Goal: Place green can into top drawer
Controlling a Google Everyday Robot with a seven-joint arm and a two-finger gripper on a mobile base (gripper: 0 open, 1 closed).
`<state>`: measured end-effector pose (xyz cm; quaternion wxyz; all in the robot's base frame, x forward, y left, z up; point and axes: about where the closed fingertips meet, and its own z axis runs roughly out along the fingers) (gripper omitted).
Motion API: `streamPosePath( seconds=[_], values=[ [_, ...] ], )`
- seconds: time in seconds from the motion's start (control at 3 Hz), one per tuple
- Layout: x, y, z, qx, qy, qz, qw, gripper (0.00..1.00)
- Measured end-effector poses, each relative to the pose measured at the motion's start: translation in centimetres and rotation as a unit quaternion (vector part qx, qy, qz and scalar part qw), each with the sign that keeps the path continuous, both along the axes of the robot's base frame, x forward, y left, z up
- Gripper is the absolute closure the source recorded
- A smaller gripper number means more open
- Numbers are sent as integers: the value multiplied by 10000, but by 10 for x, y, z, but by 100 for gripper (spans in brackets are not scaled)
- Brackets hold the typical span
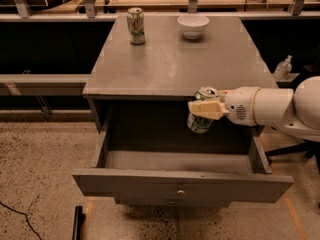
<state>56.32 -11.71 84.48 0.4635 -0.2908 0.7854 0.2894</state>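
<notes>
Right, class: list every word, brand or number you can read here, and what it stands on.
Nothing can be read.
Green can, held by the gripper over the open top drawer: pale markings, too blurred.
Whitish can on the cabinet top: green and red marks, too blurred.

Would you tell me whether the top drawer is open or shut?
Open: the top drawer is pulled out, its floor showing. The gripper holds the green can above it.
</notes>
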Motion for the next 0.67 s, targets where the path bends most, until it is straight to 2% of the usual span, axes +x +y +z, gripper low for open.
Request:
streamPosePath(
  seconds=[0.33,0.67],
  values=[
    [0,8,-34,17,56,78,10000,100],
    [-3,11,-72,-103,45,206,9997,100]
  ],
)
